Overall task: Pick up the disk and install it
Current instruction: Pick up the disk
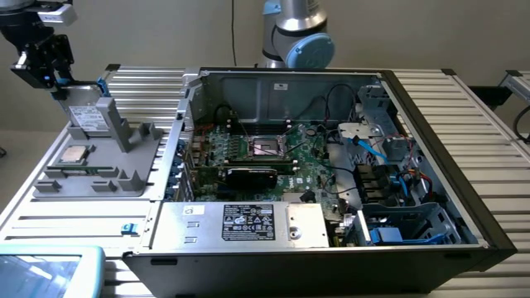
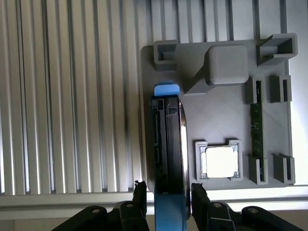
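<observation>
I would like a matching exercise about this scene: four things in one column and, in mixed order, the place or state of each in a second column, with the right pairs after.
Column one
1. disk
2. square chip
3. silver box with black label
4. gripper

Column two
A. inside the open computer case
B. over the disk, jaws open on either side of it
C. lies flat in a pocket of the grey holder
D. stands on edge in the grey holder

Right pairs: 1-D; 2-C; 3-A; 4-B
</observation>
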Motion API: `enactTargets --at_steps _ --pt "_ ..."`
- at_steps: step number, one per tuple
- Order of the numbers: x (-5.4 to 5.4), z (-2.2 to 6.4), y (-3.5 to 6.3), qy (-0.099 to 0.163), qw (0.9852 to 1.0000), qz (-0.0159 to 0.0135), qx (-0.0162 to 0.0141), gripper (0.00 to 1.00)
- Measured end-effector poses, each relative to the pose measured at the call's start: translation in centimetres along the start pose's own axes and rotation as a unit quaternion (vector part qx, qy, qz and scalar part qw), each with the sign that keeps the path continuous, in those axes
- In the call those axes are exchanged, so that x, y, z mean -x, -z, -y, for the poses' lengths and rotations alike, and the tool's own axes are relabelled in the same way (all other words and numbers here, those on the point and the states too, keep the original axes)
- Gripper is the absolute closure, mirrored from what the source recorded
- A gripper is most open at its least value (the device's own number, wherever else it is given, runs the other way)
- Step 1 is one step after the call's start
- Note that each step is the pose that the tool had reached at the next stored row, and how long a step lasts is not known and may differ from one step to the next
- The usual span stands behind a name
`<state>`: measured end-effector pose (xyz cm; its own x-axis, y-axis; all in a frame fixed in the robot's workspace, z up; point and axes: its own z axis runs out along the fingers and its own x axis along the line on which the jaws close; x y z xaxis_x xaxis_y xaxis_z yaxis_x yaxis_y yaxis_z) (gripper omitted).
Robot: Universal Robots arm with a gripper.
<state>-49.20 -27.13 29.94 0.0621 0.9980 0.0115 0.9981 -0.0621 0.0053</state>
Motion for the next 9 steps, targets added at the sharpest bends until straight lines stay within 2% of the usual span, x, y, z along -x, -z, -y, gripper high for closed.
enactTargets --at_steps 5,6,9 --pt "0.00 0.00 0.00 0.000 1.0000 0.0000 0.0000 0.53" --pt "0.00 0.00 0.00 0.000 1.0000 0.0000 0.0000 0.60" --pt "0.00 0.00 0.00 0.000 1.0000 0.0000 0.0000 0.60"
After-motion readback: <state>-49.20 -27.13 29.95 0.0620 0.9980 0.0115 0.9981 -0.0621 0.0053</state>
